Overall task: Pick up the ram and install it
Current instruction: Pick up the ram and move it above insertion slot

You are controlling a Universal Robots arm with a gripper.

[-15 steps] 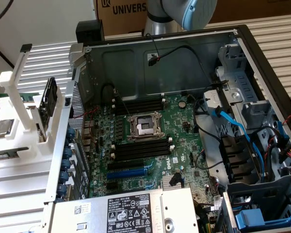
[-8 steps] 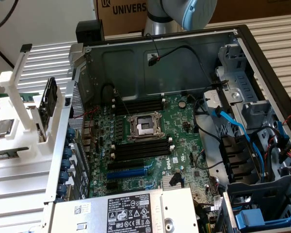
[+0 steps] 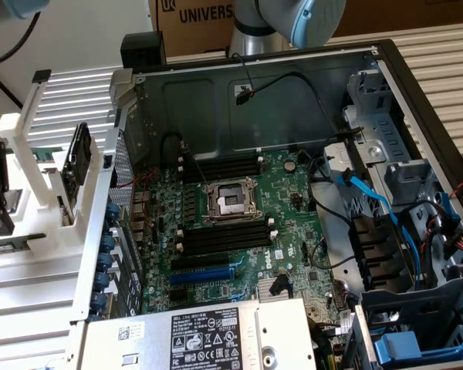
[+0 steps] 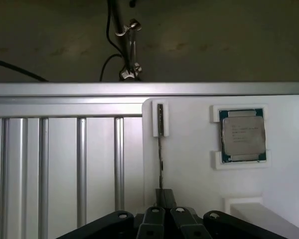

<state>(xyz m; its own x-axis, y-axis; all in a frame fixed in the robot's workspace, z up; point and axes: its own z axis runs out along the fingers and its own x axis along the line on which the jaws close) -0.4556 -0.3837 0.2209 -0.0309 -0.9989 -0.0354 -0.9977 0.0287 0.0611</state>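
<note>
Exterior view: cardboard box [image 3: 193,19] top centre, print "UNIVERS"; arm [image 3: 293,17] beside it. Open PC case [image 3: 417,85] on ribbed aluminium table [image 3: 440,46]; green motherboard [image 3: 239,223] inside. Label [image 3: 208,339] at bottom edge reads "DELL", rest too small. White rack [image 3: 31,154] at exterior view's left

Wrist view: gripper [image 4: 164,196] fingers pressed together, pinching near end of ram [image 4: 160,149]; ram edge-on, far end in white holder [image 4: 189,164] clip. CPU [image 4: 242,135] in pocket beside, print unreadable. Ribbed aluminium alongside; dim wall, black cables [image 4: 112,30] behind
</note>
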